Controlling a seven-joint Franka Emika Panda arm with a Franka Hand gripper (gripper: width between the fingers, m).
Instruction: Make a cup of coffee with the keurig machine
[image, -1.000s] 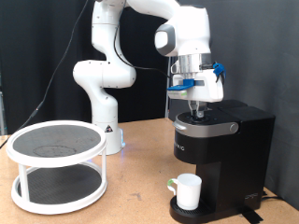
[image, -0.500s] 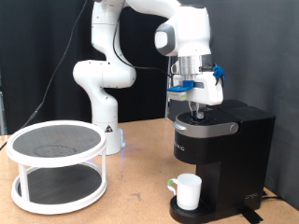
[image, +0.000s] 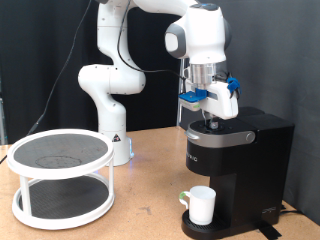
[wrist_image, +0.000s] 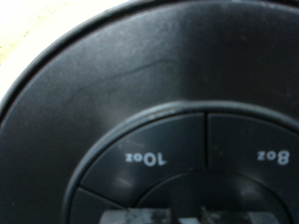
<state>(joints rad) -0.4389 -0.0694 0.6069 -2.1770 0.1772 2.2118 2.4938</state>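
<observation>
The black keurig machine (image: 235, 165) stands at the exterior view's right with its lid down. The white cup (image: 201, 205) sits on its round drip tray, under the spout. My gripper (image: 211, 124) points straight down onto the top of the machine's lid, at its front button panel. The wrist view shows the lid (wrist_image: 112, 84) very close and blurred, with the round button panel (wrist_image: 187, 159) marked "10oz" and "8oz". The fingertips barely show in the wrist view, but the jaws are shut on nothing.
A white two-tier round stand (image: 62, 175) with dark mesh shelves stands at the exterior view's left on the wooden table (image: 150, 215). The arm's white base (image: 115, 140) rises behind it. A black cable hangs at the back left.
The wrist has turned a little over the lid, but the blue-and-white hand sits in the same place. The cup and machine have not moved.
</observation>
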